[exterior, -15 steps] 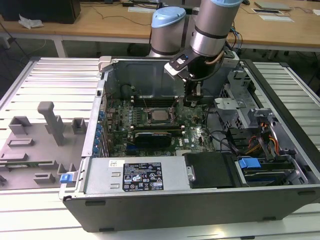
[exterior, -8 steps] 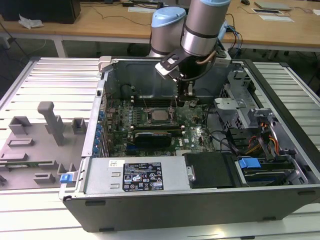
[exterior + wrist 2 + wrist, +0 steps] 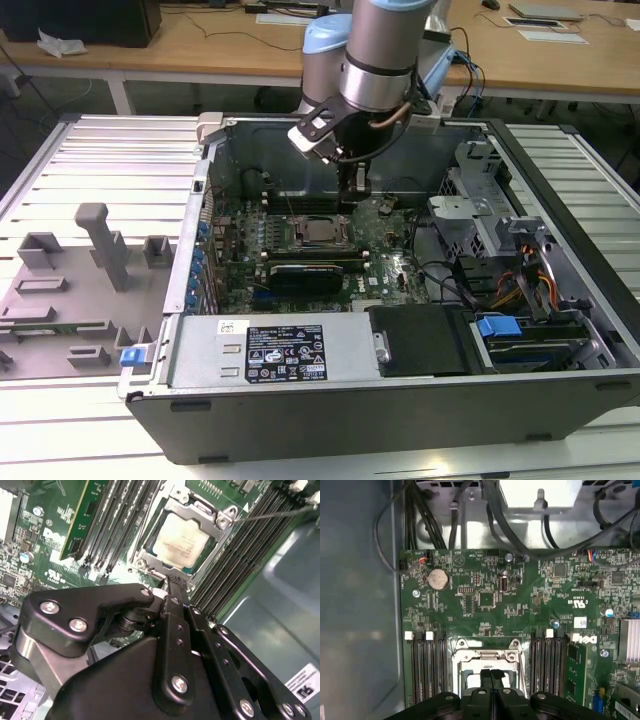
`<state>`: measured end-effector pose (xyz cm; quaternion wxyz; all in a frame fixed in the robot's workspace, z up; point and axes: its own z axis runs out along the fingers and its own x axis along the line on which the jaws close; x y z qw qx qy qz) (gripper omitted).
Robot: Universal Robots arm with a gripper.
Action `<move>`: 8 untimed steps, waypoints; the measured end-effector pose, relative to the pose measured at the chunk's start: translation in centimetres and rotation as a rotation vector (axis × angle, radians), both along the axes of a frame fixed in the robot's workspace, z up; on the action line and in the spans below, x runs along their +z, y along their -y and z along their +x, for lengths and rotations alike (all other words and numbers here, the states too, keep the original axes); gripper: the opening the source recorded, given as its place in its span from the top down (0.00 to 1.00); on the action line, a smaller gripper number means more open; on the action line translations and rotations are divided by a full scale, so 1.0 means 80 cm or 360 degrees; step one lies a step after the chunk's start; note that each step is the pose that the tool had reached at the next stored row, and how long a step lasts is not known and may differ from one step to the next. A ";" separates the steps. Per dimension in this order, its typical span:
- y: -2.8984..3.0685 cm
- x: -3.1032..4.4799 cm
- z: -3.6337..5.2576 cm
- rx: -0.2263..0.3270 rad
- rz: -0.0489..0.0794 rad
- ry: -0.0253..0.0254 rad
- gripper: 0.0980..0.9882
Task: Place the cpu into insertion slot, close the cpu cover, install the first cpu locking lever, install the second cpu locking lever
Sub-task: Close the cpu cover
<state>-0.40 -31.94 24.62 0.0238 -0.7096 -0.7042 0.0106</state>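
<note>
Nearest in the exterior view, the open computer case (image 3: pixel 400 425) lay on a slatted metal worktop (image 3: pixel 110 150). A silver power supply (image 3: pixel 270 350) with a white and black label sat along the case's near wall. On the exterior view's left, grey fixture blocks (image 3: pixel 95 245) stood on the worktop beside the case.

Further in, a long black card (image 3: pixel 312 270) lay across the green motherboard (image 3: pixel 395 265). Just beyond the card was the cpu (image 3: pixel 318 232), seated flat in its socket.

In the second wrist view the cpu (image 3: pixel 180 540) showed its dull silver top. The cpu cover (image 3: pixel 197 508) lay down around it as a metal frame. A thin metal lever (image 3: pixel 280 513) ran from one corner of the socket out over the black memory slots (image 3: pixel 120 525).

The gripper (image 3: pixel 352 200) hung just past the far edge of the socket, on the arm (image 3: pixel 380 50) reaching down into the case. In both wrist views the gripper (image 3: pixel 175 582) (image 3: pixel 493 672) was clenched. Its black fingers (image 3: pixel 487 680) met with nothing seen between them, and the tip was right at the rim of the cpu cover (image 3: pixel 485 655).

Beyond the socket, the first wrist view showed a round coin battery (image 3: pixel 438 578) on the board and dark cables (image 3: pixel 470 515) by the case wall. Farthest in the exterior view stood wooden desks (image 3: pixel 200 45).
</note>
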 end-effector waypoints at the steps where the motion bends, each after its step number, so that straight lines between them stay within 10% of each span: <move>1: 0.0000 -0.0013 -0.007 0.0001 0.0001 0.00209 0.99; 4: 0.0003 -0.0050 -0.017 0.0005 0.0003 0.00479 0.99; 8: 0.0018 -0.0111 -0.028 0.0011 0.0005 0.00568 0.99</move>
